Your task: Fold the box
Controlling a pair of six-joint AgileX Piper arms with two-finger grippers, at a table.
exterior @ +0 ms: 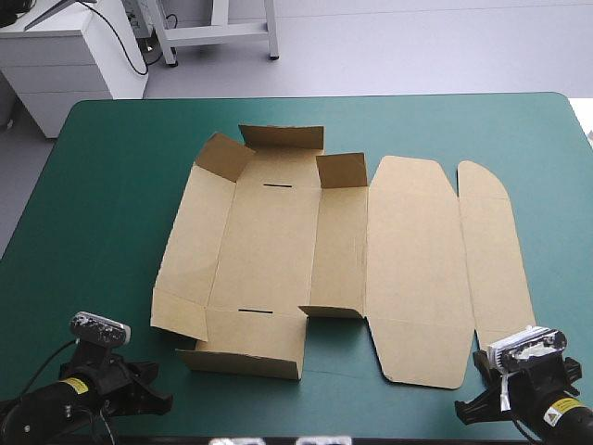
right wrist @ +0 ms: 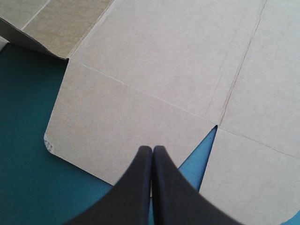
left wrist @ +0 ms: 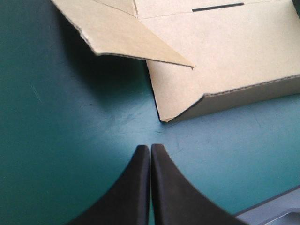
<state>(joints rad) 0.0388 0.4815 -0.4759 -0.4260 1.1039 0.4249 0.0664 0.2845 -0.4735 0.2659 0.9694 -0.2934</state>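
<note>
The brown box [exterior: 306, 250] lies as a cut sheet in the middle of the teal-green table, mostly flat, with small flaps at its far and near ends partly raised. Its wide lid panel [exterior: 415, 269] and a narrow end strip [exterior: 493, 250] lie flat to the right. My left gripper [exterior: 148, 394] rests shut at the table's near left corner; its black fingers [left wrist: 140, 183] point at the box's near left corner [left wrist: 165, 117], a short gap away. My right gripper [exterior: 468, 408] sits shut at the near right, its tips [right wrist: 151, 154] over the near edge of the lid panel [right wrist: 140, 108].
The table's near edge [exterior: 306, 436] runs just behind both grippers. Bare teal-green cover [exterior: 102, 213] stretches to the left of the box and along the far edge. A white cabinet [exterior: 65, 65] stands beyond the far left corner.
</note>
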